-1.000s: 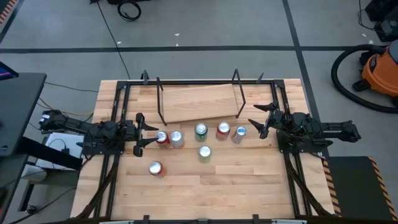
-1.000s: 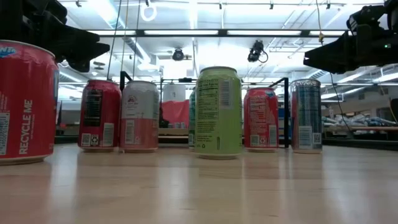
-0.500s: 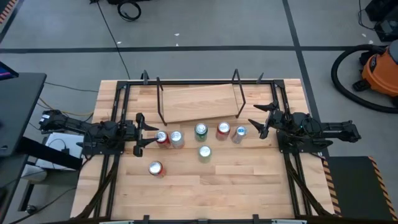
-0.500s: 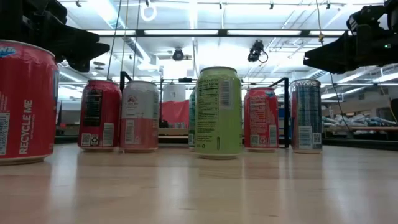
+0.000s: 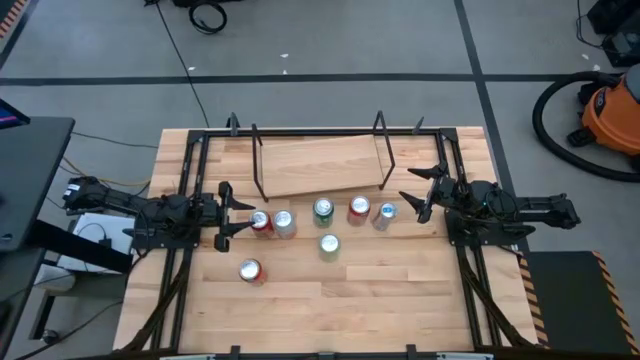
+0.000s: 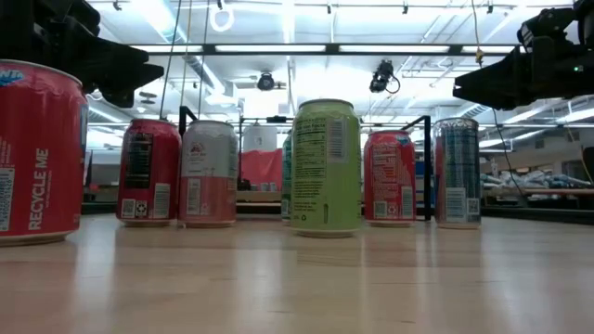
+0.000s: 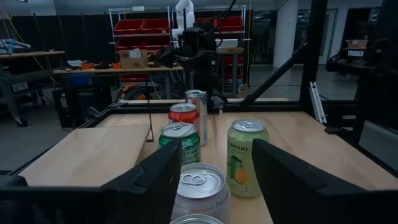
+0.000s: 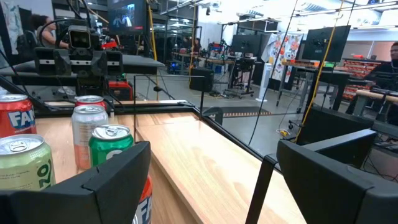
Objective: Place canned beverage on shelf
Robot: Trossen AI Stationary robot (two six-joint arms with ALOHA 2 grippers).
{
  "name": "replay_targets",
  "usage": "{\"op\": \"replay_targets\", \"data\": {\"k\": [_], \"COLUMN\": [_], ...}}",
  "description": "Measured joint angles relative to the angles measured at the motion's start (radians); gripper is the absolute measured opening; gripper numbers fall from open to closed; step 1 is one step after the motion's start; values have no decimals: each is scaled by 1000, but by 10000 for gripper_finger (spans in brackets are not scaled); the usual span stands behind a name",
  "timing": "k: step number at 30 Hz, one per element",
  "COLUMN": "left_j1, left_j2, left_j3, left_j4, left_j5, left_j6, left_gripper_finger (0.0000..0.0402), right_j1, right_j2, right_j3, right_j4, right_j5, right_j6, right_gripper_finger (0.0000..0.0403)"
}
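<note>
The light wood shelf (image 5: 320, 165) with thin black rod uprights stands at the table's far middle, with no cans on it. Several cans stand upright on their bases in front of it: a red can (image 5: 260, 222), a pale can (image 5: 283, 222), a green can (image 5: 323, 210), another red can (image 5: 359, 208) and a blue-silver can (image 5: 386, 214). A light green can (image 5: 329, 245) and a third red can (image 5: 250, 270) stand nearer. My left gripper (image 5: 226, 213) is open, just left of the first red can. My right gripper (image 5: 420, 192) is open, right of the blue-silver can.
A black metal frame (image 5: 200, 135) runs around the tabletop's edges. The butcher-block top (image 5: 350, 300) shows bare wood along its near half. An orange vacuum (image 5: 610, 110) stands on the floor beyond the right side.
</note>
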Motion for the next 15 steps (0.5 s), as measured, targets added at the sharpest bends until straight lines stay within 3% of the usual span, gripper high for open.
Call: {"op": "replay_targets", "data": {"k": [15], "left_j1": [0], "left_j2": [0], "left_j3": [0], "left_j4": [10], "left_j5": [0], "left_j6": [-6], "left_gripper_finger": [205], "right_j1": [0], "right_j2": [0], "right_j3": [0], "right_j4": [0], "right_j5": [0], "right_j6": [0], "right_gripper_finger": [360]}}
